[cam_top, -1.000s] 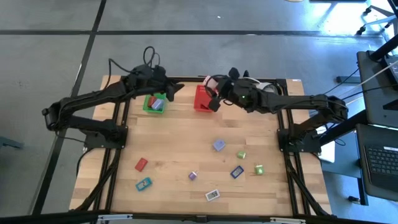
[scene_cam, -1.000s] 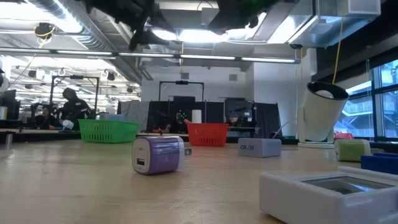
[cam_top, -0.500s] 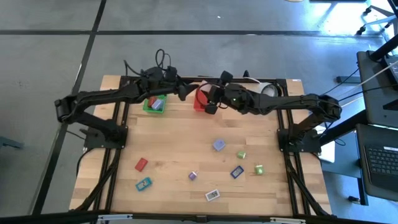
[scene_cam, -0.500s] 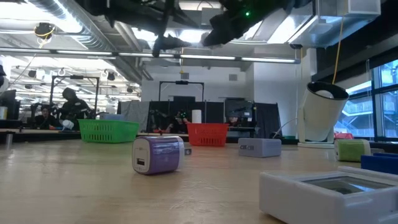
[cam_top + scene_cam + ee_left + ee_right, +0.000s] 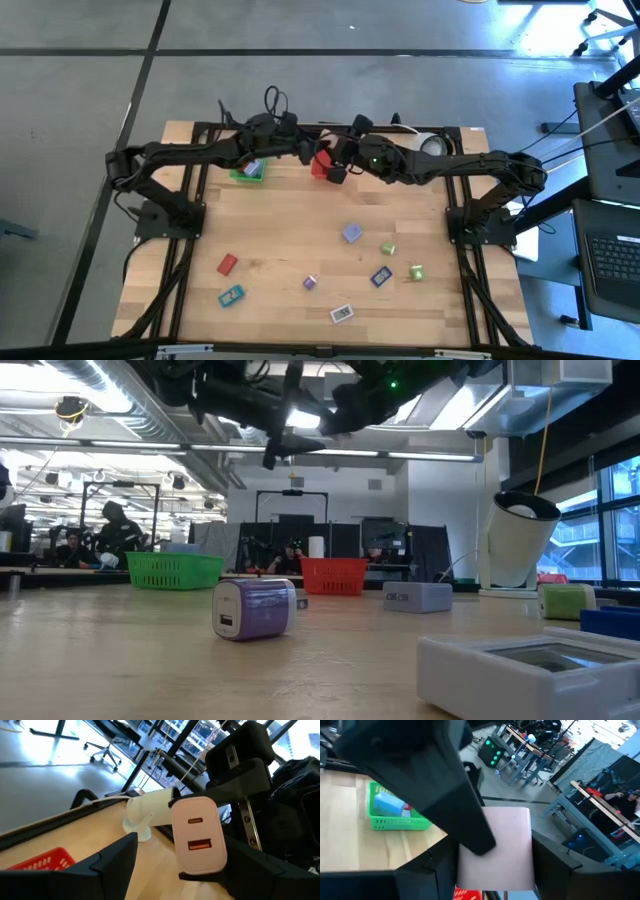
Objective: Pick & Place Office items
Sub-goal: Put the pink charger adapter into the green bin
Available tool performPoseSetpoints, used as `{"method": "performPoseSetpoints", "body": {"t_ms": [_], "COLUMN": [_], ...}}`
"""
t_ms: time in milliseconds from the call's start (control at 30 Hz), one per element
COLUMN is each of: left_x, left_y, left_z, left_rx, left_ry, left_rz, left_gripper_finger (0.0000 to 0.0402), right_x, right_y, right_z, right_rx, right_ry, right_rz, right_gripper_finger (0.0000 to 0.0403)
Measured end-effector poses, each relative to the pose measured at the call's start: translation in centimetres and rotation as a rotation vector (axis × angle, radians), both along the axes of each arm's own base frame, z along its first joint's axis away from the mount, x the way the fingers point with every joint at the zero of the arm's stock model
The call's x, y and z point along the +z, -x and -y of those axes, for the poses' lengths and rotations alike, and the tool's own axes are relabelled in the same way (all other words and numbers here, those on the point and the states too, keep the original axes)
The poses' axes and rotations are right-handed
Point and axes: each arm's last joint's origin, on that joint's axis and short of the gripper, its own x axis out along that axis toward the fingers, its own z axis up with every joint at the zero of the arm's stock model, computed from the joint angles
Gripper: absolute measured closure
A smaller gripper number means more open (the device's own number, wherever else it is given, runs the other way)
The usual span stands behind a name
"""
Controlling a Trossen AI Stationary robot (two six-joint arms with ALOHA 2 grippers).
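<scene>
The worktop [image 5: 290,215] is bare across its middle, with open room between the far baskets and the scattered items in the lower half of the high view. Both arms reach inward at the far edge and meet above the red basket [image 5: 324,160]. The right end effector [image 5: 336,157] grips a pink charger block [image 5: 198,836], its fingers closed on the block's sides. The left end effector [image 5: 309,152] stands wide, fingers [image 5: 112,862] to either side of that block (contact unclear). The green basket [image 5: 248,169] sits just left, holding a blue piece [image 5: 390,804]. A white cup-like thing [image 5: 145,811] stands near the far edge. Nearer lie a lavender block [image 5: 254,608], red piece [image 5: 227,264], teal piece [image 5: 231,296] and white piece [image 5: 342,314].
</scene>
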Motion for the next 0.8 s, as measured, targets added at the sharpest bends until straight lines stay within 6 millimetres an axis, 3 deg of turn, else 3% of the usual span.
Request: {"method": "performPoseSetpoints", "body": {"t_ms": [333, 667, 800], "left_x": [0.07, 0.06, 0.06], "left_y": [-0.26, -0.31, -0.31], "left_z": [-0.08, 0.09, 0.1], "left_rx": [-0.002, -0.045, -0.049], "left_ry": [0.011, 0.057, 0.077], "left_rz": [0.04, 0.052, 0.057], "left_gripper_finger": [0.0178, 0.0278, 0.0282], "right_x": [-0.03, -0.13, -0.14], "right_y": [-0.03, -0.01, -0.01], "right_z": [-0.06, -0.07, -0.07], "right_rx": [0.014, 0.012, 0.012], "right_ry": [-0.027, -0.021, -0.021], "right_rz": [0.012, -0.001, -0.001], "right_gripper_finger": [0.0202, 0.0201, 0.02]}}
